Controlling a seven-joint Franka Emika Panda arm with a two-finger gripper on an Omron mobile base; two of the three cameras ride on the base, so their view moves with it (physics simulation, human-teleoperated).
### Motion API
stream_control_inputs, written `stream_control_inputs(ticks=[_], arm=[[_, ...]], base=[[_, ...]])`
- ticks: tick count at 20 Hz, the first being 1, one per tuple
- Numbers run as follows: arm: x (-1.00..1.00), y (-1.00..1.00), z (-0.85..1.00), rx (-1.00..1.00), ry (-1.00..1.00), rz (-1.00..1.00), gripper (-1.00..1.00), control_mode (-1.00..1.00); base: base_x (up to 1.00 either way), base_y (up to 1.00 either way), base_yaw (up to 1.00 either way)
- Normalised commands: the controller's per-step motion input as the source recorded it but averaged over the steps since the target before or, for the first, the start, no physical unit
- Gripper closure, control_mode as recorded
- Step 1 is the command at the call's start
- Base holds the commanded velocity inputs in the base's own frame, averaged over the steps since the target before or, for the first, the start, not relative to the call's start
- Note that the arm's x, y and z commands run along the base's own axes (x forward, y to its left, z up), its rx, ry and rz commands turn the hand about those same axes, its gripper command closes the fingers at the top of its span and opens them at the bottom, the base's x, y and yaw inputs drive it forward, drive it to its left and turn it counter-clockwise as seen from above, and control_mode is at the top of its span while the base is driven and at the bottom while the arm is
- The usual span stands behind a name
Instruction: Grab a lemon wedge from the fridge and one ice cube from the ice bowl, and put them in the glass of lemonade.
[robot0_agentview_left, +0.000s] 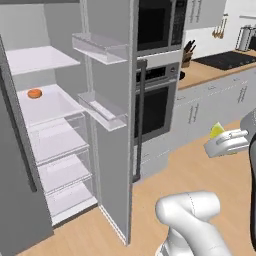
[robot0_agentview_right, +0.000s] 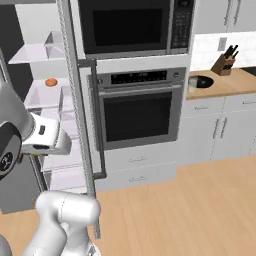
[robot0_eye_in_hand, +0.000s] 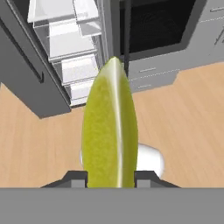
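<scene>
In the left base view we see the gripper (robot0_agentview_left: 218, 137) out over the floor, right of the open fridge (robot0_agentview_left: 107, 150), with the lemon wedge (robot0_agentview_left: 216, 131) at its tip. In the hand view the jaws clamp the lemon wedge (robot0_eye_in_hand: 109, 131) upright — pinched on both sides.

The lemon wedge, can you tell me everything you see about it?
The lemon wedge is a yellow-green slice with a pale ridge running down its middle and a pointed tip. Its skin looks dimpled and slightly shiny. It stands on end between the two dark fingers, which press on its lower sides, so the gripper holds it in the air. In the left base view its tip pokes above the white hand, out over the wooden floor, away from the open fridge.
</scene>
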Motion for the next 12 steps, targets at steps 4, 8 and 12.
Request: stream_control_inputs(ticks=[4,8,12], arm=[[0.00,0.00,0.00,0.00,0.00,0.00,1.00,1.00],[0.00,0.00,0.00,0.00,0.00,0.00,1.00,1.00],[0.00,0.00,0.00,0.00,0.00,0.00,1.00,1.00]], base=[[0.77,-1.00,-0.40],[1.00,-0.65,-0.12],[1.00,-0.49,0.00]])
